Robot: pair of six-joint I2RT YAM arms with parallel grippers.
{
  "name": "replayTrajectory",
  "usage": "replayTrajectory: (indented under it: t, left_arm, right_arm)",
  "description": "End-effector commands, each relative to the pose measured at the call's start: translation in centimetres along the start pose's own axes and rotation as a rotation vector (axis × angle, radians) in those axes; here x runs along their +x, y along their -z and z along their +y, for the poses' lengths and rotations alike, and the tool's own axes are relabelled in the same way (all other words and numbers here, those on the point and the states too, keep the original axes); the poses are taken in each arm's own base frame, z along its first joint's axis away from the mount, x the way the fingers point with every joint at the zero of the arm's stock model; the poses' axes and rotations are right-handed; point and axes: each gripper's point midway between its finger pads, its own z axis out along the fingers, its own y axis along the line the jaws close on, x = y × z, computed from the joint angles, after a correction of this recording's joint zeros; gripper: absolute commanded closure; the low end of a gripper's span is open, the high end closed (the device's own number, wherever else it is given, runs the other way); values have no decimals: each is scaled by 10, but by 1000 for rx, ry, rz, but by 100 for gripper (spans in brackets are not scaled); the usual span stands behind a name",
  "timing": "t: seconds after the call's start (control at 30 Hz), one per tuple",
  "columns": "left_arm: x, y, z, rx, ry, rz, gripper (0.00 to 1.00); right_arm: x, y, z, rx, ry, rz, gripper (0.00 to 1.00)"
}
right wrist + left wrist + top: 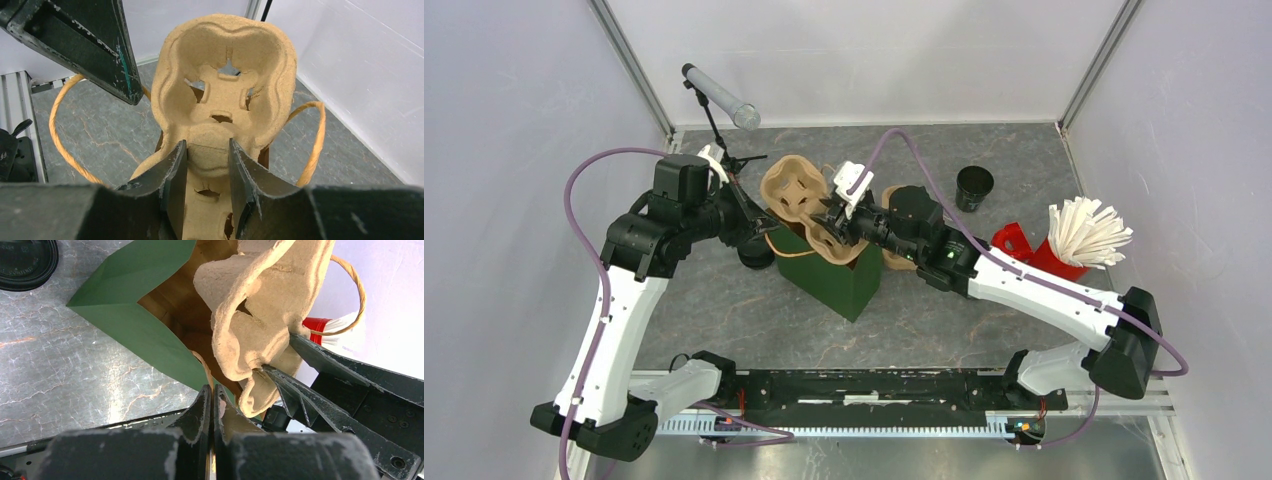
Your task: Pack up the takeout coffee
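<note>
The grey surface (724, 320) carries an upright green bag (839, 285), its mouth open. A pulp tray (792, 190) stands tilted in that mouth, its upper half above the rim. The right claw (206, 152) is clamped on the tray's middle ridge, one finger on each side. The left claw (213, 390) has its fingers pressed together at the bag's near rim; whether it pinches the handle I cannot tell. The coffee (22, 262), lid on, stands on the surface just left of the bag. A lidless cup (974, 187) stands well apart, far right.
</note>
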Motion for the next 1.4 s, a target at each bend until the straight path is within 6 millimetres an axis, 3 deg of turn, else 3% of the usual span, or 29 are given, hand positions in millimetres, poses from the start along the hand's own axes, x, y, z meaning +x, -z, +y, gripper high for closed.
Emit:
replayTrajectory:
  t: [0.0,0.5,0.77,1.0,1.27,1.37]
  left_arm:
    - [-2,3,-2,21,5,-18,98]
    - [1,3,7,-11,-12,-21,98]
    - [-3,6,8,-26,-18,-39,98]
    - [-5,8,8,-31,-16,-46,98]
    - [-7,12,8,-40,-16,-56,98]
    - [-6,13,10,-49,-15,-56,98]
  right_arm:
    - [-34,-5,-10,40,9,-100,63]
    - [-64,-16,-22,69,45,-188,62]
    - [-25,-14,-18,57,87,-101,63]
    - [-4,-6,-3,-20,64,-21,63]
    - [2,4,-3,-16,7,58,63]
    - [14,6,-5,-2,-9,116,63]
